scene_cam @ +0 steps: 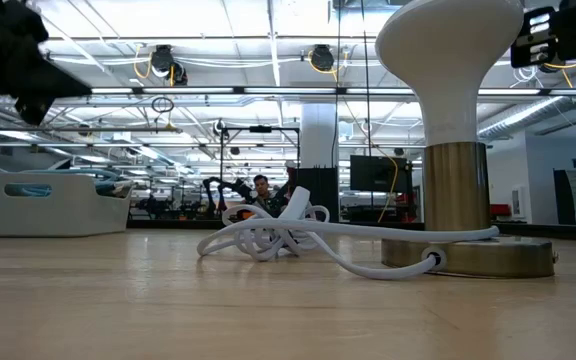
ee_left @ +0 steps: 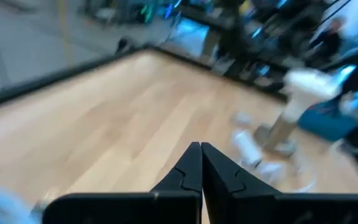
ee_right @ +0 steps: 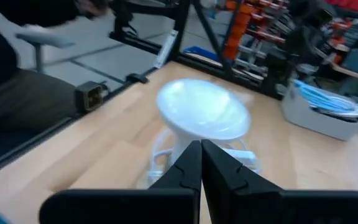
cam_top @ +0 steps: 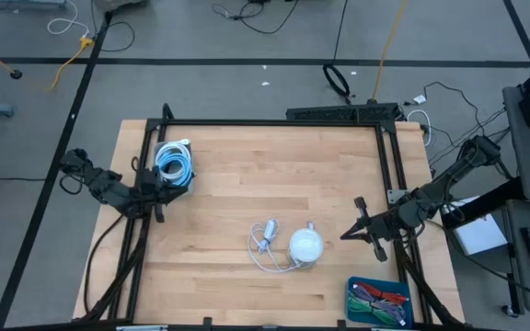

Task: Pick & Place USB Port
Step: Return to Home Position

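A white mushroom-shaped lamp stands upright on its round metal base near the table's front middle. Its white cord lies in loose loops on the wood just left of it, with the white USB plug end resting on the table. My right gripper hovers shut to the right of the lamp, pointing at it. My left gripper is shut at the table's left side, beside a white bin, and points across the table toward the lamp. Neither holds anything.
A white bin of blue and white cables sits at the far left, close to my left gripper. A blue tray of cables lies at the near right corner. Black frame rails border the table. Bare wood lies between the bin and the lamp.
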{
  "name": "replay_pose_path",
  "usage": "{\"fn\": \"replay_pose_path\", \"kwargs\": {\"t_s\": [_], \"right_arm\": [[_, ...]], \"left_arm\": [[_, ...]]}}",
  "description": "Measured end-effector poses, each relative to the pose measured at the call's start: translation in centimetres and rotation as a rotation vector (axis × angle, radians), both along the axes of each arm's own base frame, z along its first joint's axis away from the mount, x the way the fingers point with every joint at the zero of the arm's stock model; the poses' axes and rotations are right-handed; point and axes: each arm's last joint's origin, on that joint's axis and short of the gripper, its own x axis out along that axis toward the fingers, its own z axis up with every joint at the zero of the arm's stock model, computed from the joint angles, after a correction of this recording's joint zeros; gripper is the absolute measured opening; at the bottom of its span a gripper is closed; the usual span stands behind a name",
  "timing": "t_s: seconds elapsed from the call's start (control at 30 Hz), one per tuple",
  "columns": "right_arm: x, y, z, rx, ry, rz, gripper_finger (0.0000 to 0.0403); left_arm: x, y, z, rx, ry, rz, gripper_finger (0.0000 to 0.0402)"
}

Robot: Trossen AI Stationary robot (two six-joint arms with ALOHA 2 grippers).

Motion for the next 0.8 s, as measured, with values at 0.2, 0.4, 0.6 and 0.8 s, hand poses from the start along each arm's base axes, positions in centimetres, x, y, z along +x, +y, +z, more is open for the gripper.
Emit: {"fn": "replay_pose_path", "kwargs": {"t_s": [0.2,0.4,0.6,0.8], "right_arm": [[-0.3,-0.2,-2.1,0.0,0.038,0.021,0.0],[-0.5,-0.3,-3.8,-0.027,0.077,0.019,0.0],[-0.7,-0.5,-4.7,-0.044,0.096,0.013,0.0],[-0.9,-0.9,-5.9,-0.085,0.113,-0.067,0.0]], "left_arm": [[0.1,-0.1,-1.9,-0.069,0.07,0.039,0.0],[0.6,-0.2,-2.8,-0.097,0.019,0.152,0.0],[0.6,-0.1,-2.9,-0.096,0.017,0.178,0.0],[0.6,-0.2,-3.0,-0.107,0.032,0.134,0.0008]]}}
